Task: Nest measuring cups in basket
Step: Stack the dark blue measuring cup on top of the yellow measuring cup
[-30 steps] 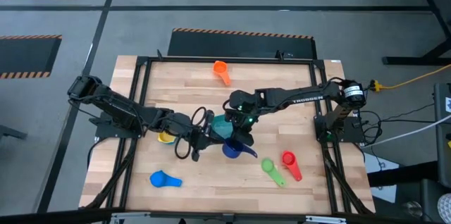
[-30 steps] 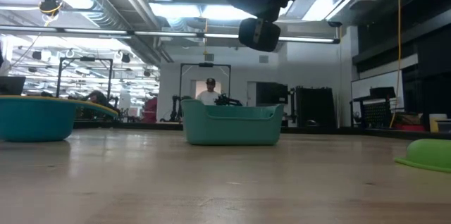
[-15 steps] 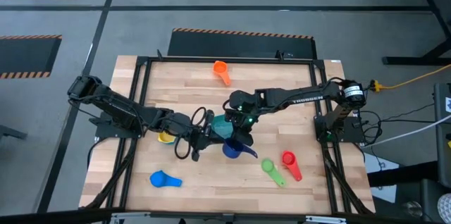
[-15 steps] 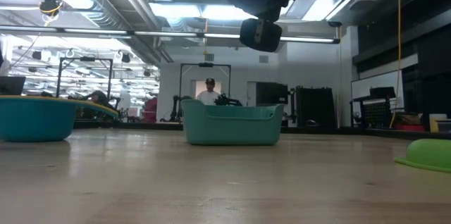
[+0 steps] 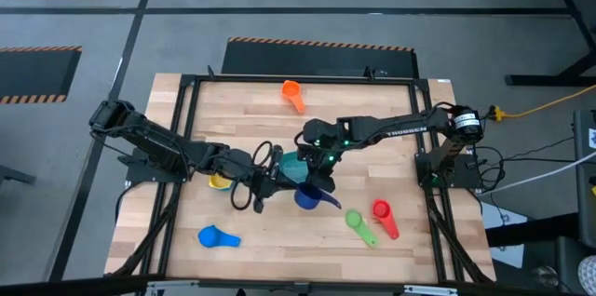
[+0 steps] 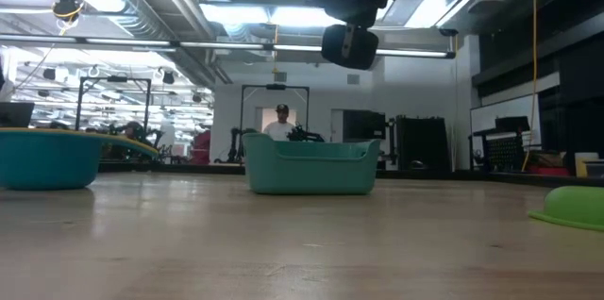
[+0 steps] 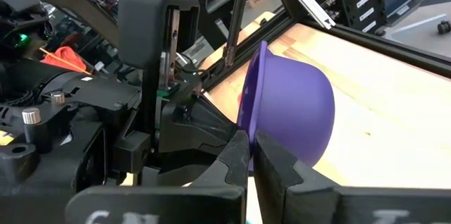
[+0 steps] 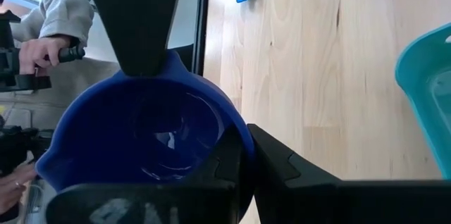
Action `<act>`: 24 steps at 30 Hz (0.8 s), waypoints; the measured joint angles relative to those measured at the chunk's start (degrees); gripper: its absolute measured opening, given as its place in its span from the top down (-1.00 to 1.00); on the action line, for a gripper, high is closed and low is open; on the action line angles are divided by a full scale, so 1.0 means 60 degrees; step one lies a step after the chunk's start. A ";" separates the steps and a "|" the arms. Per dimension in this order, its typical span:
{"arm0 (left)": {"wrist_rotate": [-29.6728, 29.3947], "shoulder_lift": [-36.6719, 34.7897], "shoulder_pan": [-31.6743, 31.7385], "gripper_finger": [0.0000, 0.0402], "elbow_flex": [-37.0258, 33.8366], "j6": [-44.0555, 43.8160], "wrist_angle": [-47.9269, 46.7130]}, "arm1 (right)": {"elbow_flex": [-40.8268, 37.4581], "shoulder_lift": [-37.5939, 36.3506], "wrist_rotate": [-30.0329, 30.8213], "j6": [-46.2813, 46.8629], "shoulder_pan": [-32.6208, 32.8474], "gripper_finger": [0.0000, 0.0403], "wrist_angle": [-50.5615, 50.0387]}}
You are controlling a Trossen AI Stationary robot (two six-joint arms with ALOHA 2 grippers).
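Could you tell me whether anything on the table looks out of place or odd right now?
Yes: the dark blue cup is gripped by both arms at once, beside the basket. The left gripper pinches its rim and the right gripper is shut on it too, so neither can place it freely.

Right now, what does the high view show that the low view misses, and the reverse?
Only high: orange plastic measuring cup, yellow cup, red cup, light blue cup, and the dark blue plastic cup gripped by left gripper and right gripper. Only low: a person far behind the table. Both: teal rounded plastic basket, green plastic cup.
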 joint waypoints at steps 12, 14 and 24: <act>-0.0058 0.0004 0.0004 0.99 0.0000 0.0004 -0.0103 | 0.0000 -0.0001 0.0558 0.0325 0.0011 0.88 -0.0151; -0.0057 0.0004 0.0003 0.99 -0.0002 0.0004 -0.0102 | 0.0000 -0.0004 0.0683 0.0149 0.0011 0.88 -0.0110; -0.0040 0.0004 0.0000 0.99 -0.0004 0.0004 -0.0095 | 0.0000 -0.0004 0.0703 0.0089 0.0011 0.88 -0.0087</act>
